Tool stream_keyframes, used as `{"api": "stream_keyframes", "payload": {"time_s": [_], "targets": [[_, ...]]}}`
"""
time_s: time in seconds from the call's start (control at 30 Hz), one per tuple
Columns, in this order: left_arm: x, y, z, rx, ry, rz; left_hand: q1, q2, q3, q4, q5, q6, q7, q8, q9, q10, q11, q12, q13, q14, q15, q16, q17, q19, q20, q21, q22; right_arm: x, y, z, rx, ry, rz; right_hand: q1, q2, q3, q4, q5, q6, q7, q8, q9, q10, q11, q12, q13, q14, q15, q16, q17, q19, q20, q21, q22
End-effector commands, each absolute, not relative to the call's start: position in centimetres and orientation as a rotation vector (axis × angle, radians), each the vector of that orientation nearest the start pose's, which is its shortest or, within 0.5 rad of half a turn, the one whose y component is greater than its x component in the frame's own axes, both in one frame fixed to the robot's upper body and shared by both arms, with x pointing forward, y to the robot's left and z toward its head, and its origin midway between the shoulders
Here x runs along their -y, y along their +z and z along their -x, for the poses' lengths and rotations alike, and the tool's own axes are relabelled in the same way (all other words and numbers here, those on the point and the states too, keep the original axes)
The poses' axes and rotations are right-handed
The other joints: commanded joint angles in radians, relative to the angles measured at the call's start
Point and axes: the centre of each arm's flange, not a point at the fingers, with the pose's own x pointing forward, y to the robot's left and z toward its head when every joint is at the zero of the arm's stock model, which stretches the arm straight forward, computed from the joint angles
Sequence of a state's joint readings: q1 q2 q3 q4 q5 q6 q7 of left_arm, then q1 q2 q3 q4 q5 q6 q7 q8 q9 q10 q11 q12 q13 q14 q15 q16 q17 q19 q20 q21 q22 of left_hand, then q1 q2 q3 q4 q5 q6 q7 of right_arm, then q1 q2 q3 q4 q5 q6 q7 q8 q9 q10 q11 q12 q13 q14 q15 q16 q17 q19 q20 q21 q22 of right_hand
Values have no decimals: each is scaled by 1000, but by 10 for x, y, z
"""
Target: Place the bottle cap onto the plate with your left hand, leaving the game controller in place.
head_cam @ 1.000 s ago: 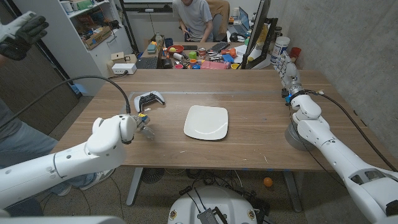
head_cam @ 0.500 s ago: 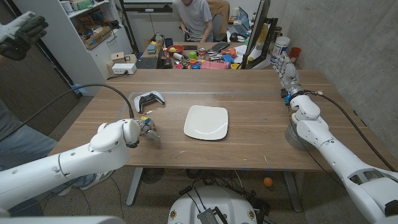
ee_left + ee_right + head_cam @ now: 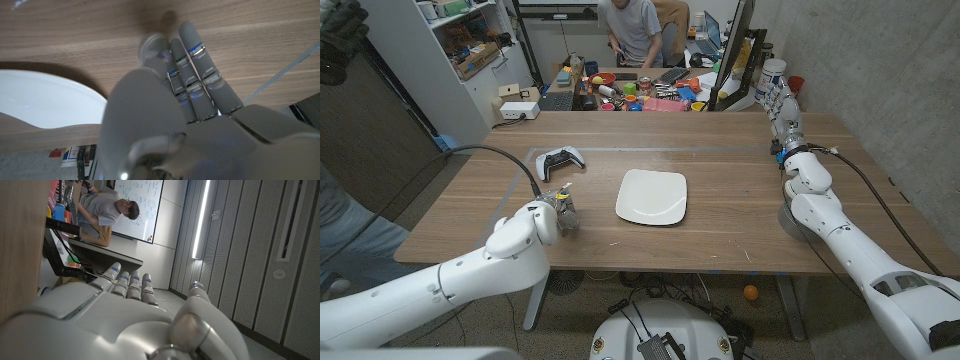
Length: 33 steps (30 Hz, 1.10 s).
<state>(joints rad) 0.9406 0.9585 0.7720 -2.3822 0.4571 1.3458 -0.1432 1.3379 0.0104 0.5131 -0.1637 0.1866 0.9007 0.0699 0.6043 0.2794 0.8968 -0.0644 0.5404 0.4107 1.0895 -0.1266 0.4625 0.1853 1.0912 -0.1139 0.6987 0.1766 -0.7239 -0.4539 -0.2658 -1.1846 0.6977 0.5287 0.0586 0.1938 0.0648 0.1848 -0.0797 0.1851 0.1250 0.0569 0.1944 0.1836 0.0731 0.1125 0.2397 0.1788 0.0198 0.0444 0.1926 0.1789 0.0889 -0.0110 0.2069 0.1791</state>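
One square white ceramic plate (image 3: 652,196) is seen at the middle of the wooden table (image 3: 720,160), and one black-and-white game controller (image 3: 562,160) lies well to its left, toward the far side. The left hand (image 3: 563,212) is held over the table in front of the controller and left of the plate, nearer the table's front edge. In the left wrist view its fingers (image 3: 200,75) are drawn together beside the thumb, with the plate's rim (image 3: 50,100) close by; the bottle cap cannot be made out, so whether it is gripped cannot be told. The right hand (image 3: 785,112) is kept at the table's far right corner, fingers extended, nothing held.
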Motion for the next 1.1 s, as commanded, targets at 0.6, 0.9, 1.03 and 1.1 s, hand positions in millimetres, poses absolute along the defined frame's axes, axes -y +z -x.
{"api": "stream_keyframes", "payload": {"time_s": [0.6, 0.9, 1.03, 1.1], "targets": [[-212, -29, -474, 187, 392, -1133, -6, -2, 30, 19, 13, 36, -12, 10, -19, 47, -42, 1, 51, 76, -71, -22, 29, 5, 13, 5, -8, 363, 58, -610, 942, 106, -145, -9, -15, -11, 3, 8, -4, 1, -1, 3, 2, 4, -6, 5, 5, 10, -3, 5, 9, 8, 5, 3], [-209, 15, -456, 323, 393, -1136, -10, 1, 40, 20, 16, 30, -7, 11, -17, 48, -41, -2, 63, 70, -65, -31, 34, -5, 22, -2, -9, 360, 56, -610, 917, 111, -124, -10, -15, -12, 3, 9, -2, 2, 0, 3, 5, 6, -7, 5, 6, 12, -3, 5, 9, 9, 4, 3], [-204, 37, -457, 391, 389, -1167, -11, 2, 44, 20, 16, 26, -6, 12, -14, 48, -42, -3, 69, 67, -63, -35, 37, -9, 25, -5, -9, 360, 54, -611, 908, 105, -123, -10, -15, -12, 3, 10, -2, 3, 0, 3, 6, 6, -7, 5, 8, 12, -3, 4, 10, 9, 4, 3], [-200, 45, -464, 423, 380, -1178, -13, 3, 46, 21, 17, 25, -9, 12, -13, 48, -44, -4, 72, 65, -63, -37, 38, -11, 26, -6, -9, 360, 52, -611, 905, 103, -126, -11, -14, -12, 3, 10, -1, 5, 0, 3, 8, 6, -7, 5, 8, 11, -3, 4, 11, 9, 3, 3]]}}
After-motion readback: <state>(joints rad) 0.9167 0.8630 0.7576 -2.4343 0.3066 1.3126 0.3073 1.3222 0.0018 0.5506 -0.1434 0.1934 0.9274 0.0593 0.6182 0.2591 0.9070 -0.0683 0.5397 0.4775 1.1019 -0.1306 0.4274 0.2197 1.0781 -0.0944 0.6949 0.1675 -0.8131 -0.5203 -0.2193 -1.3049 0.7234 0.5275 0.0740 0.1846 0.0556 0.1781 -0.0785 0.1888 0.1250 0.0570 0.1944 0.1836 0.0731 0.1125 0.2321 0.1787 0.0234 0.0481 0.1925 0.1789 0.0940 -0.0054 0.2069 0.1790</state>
